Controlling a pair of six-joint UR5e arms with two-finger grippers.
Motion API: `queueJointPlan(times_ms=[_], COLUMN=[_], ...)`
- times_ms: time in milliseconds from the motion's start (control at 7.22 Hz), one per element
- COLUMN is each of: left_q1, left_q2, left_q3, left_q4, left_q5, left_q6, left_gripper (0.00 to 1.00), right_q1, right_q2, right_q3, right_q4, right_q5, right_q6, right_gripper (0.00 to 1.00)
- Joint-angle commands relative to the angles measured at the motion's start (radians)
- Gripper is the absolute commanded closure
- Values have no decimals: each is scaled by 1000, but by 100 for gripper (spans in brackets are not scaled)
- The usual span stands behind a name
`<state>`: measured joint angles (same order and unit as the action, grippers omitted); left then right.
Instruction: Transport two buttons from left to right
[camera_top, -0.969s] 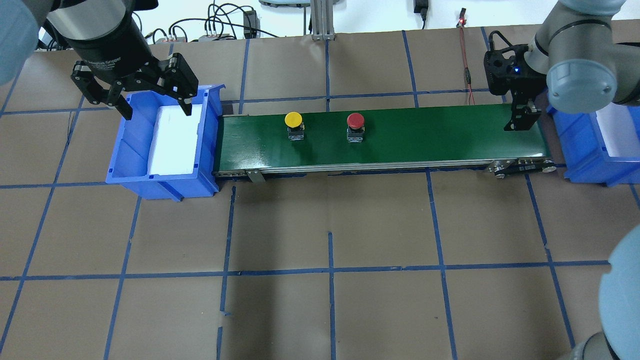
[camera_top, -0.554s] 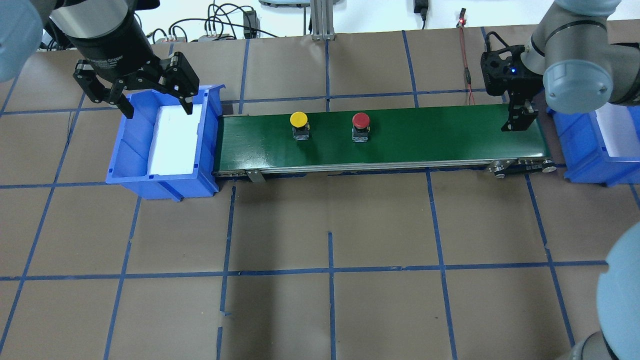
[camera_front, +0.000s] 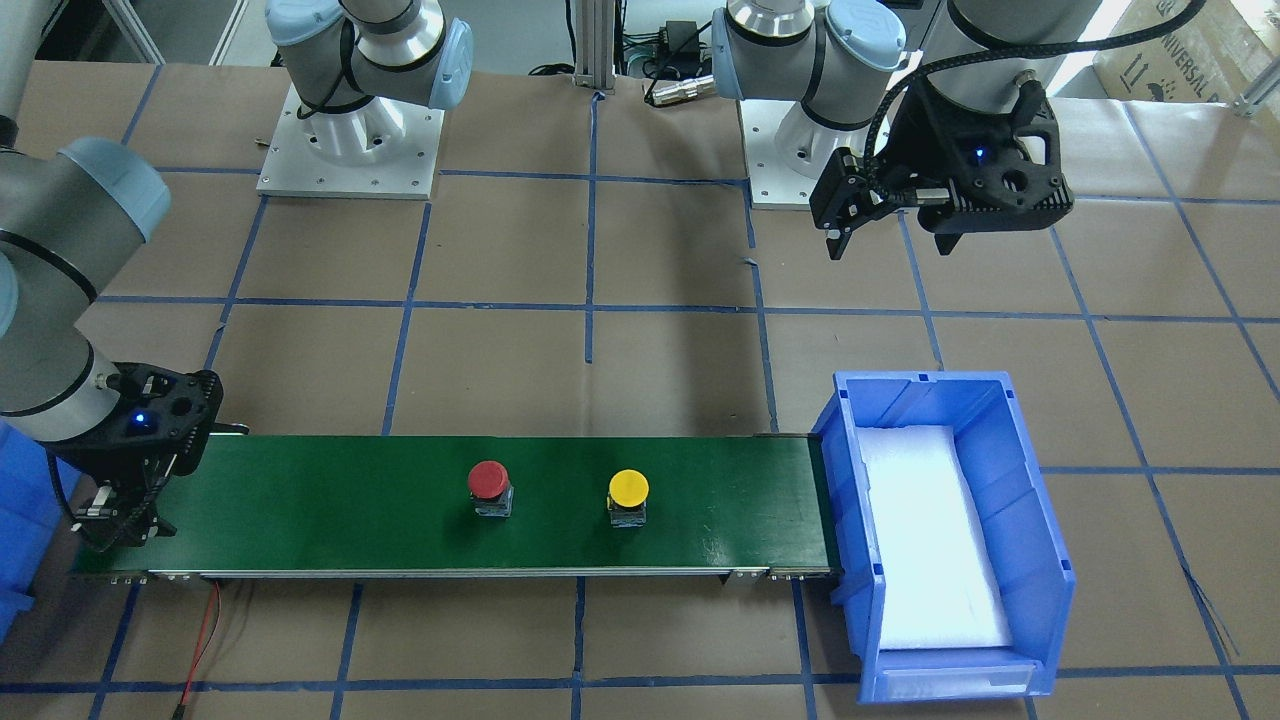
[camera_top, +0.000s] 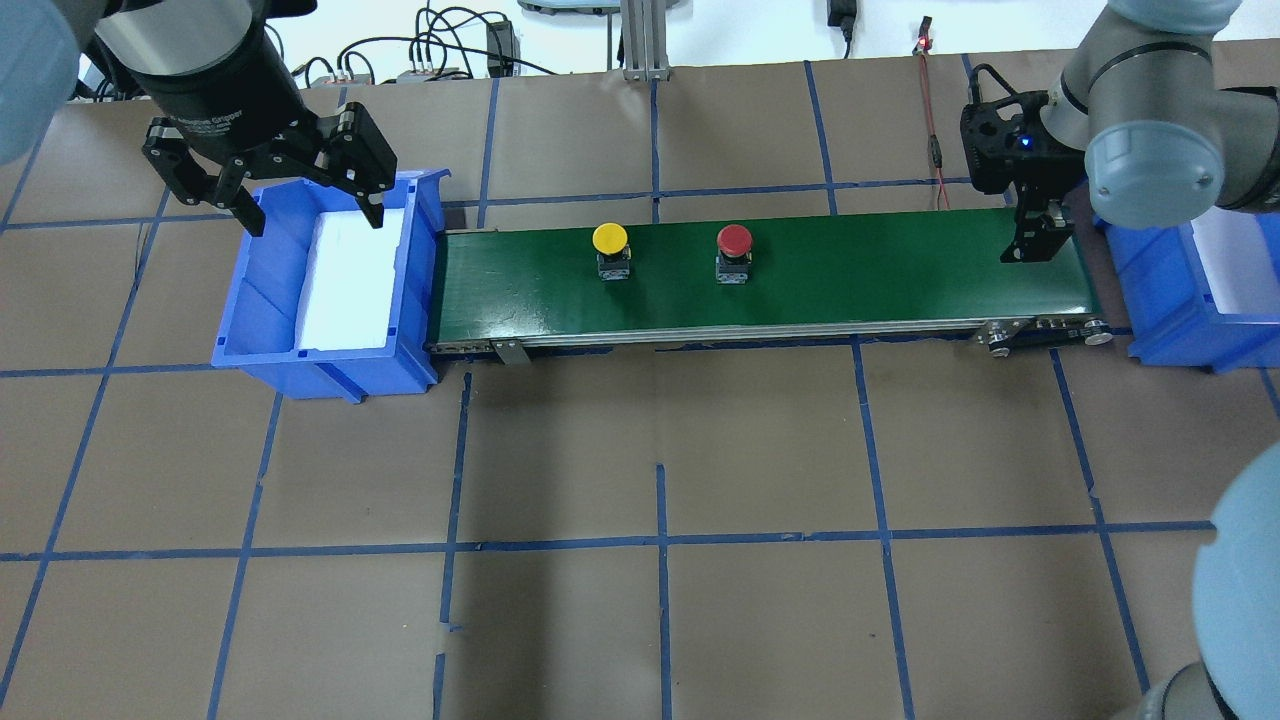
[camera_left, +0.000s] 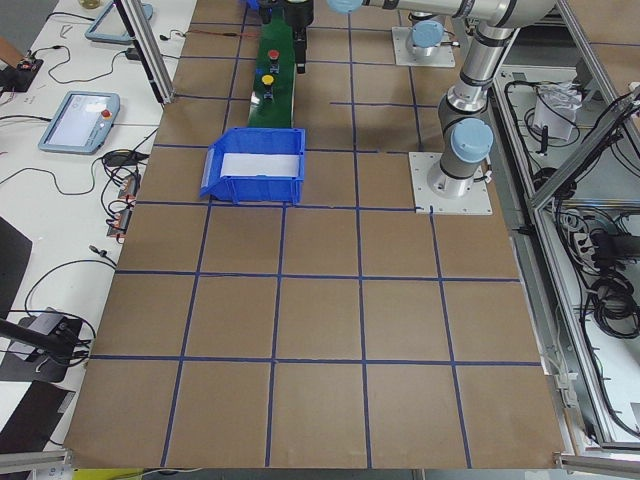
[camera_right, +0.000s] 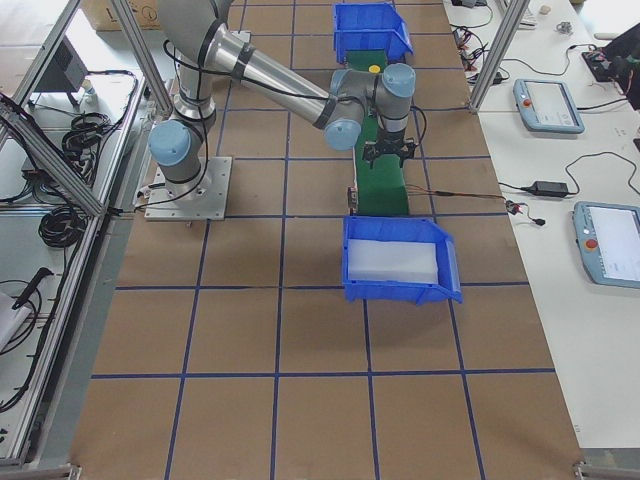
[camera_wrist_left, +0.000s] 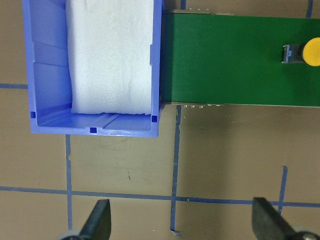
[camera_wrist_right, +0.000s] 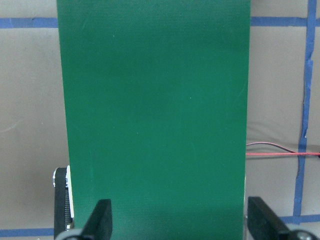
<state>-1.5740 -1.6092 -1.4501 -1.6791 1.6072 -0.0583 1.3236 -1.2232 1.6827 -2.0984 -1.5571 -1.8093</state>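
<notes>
Status: both buttons are standing upright on the green conveyor belt (camera_top: 880, 265), apart from each other and untouched by either tool. The yellow button (camera_top: 610, 239) is sitting nearer the left blue bin (camera_top: 420, 260). The red button (camera_top: 734, 240) is ahead of it, towards the right blue bin (camera_top: 1160, 300), with a long stretch of belt left to cover. The left bin is holding only its white foam liner (camera_top: 345, 280).

Left tool (camera_top: 314, 222): released, fingers spread wide, grasping nothing, hovering high by the left bin on the robot's side.
Right tool (camera_wrist_right: 179, 210): also released and empty, fingers well apart, waiting low over the belt's right end.

Risks (judgement):
- The caps are looking wide for the small bases, so a button riding into a finger rather than between the two is likely to topple.
- If the right tool is closing late or off-centre, the red button may be running off the belt end or getting pinched by its cap only.
- The yellow one is following close behind, so a slow first pick is risking a crowded belt end.

Writing: the left tool's body is showing white lettering ending in "Gripper". A cardboard box (camera_front: 1180, 50) behind the robot is showing "UNIVERSAL".
</notes>
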Motion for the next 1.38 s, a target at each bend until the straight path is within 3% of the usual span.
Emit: queueJointPlan(times_ms=[0, 1246], left_q1=[0, -9], left_q2=[-1, -6], left_q3=[-1, -13], left_q4=[-1, 9], left_q5=[0, -4], left_q6=[0, -6], left_gripper=[0, 0], right_q1=[0, 2], right_q2=[1, 1], right_q3=[0, 3], right_q4=[0, 1], right_q5=[0, 0], right_q6=[1, 31], right_gripper=[4, 4])
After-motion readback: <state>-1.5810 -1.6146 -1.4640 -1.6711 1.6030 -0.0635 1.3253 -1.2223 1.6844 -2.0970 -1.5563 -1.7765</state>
